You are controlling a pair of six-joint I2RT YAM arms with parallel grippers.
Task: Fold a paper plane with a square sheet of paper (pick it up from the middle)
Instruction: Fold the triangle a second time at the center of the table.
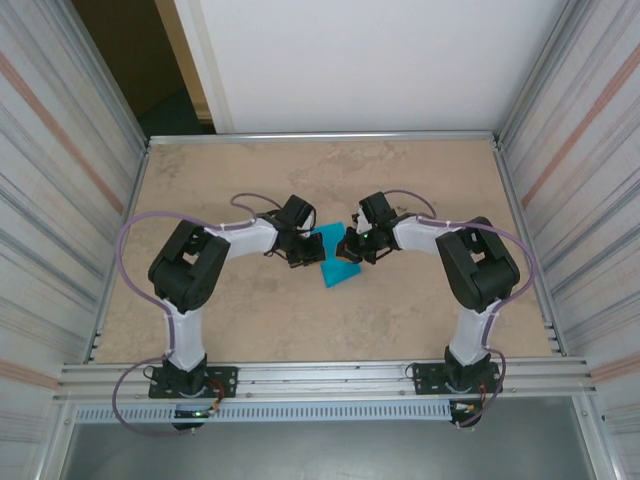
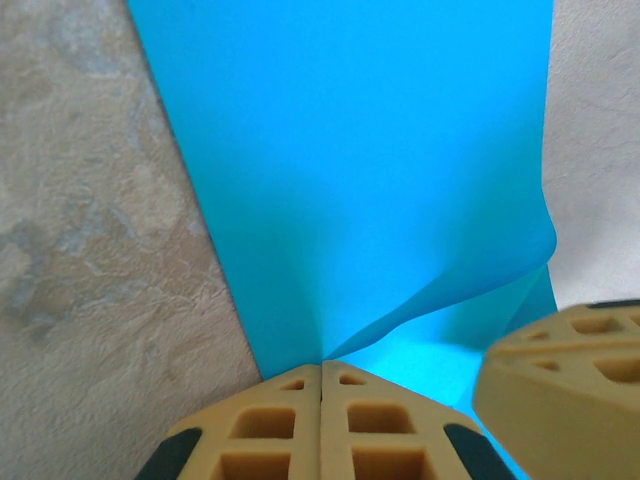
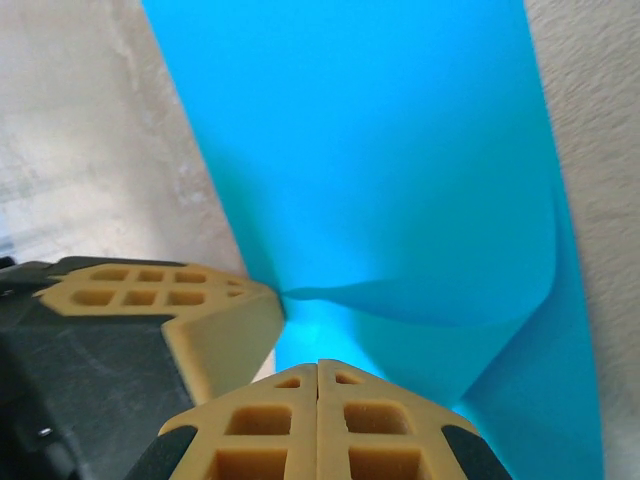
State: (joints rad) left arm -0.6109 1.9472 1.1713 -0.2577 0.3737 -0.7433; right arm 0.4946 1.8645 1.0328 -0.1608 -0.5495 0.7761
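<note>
At the bottom middle of the left wrist view, the left gripper (image 2: 321, 372) was seen clenched; a crease of the square sheet of paper (image 2: 350, 170) ran into the seam of its jaws, so the sheet was judged to be pinched there; the right gripper (image 3: 318, 372) was also shut tight against the lower flap, but whether paper was caught inside could not be told; in the top view the sheet was found at the centre of the frame, bowed between both grippers. A tear or a crooked crease could be caused by an unequal pull; the thin sheet could also slip out; the table (image 1: 250, 320) was mottled beige; ribbed panels (image 1: 60, 150) stood at both sides; a white wall (image 1: 380, 60) and a dark opening (image 1: 130, 50) were seen along the top.
</note>
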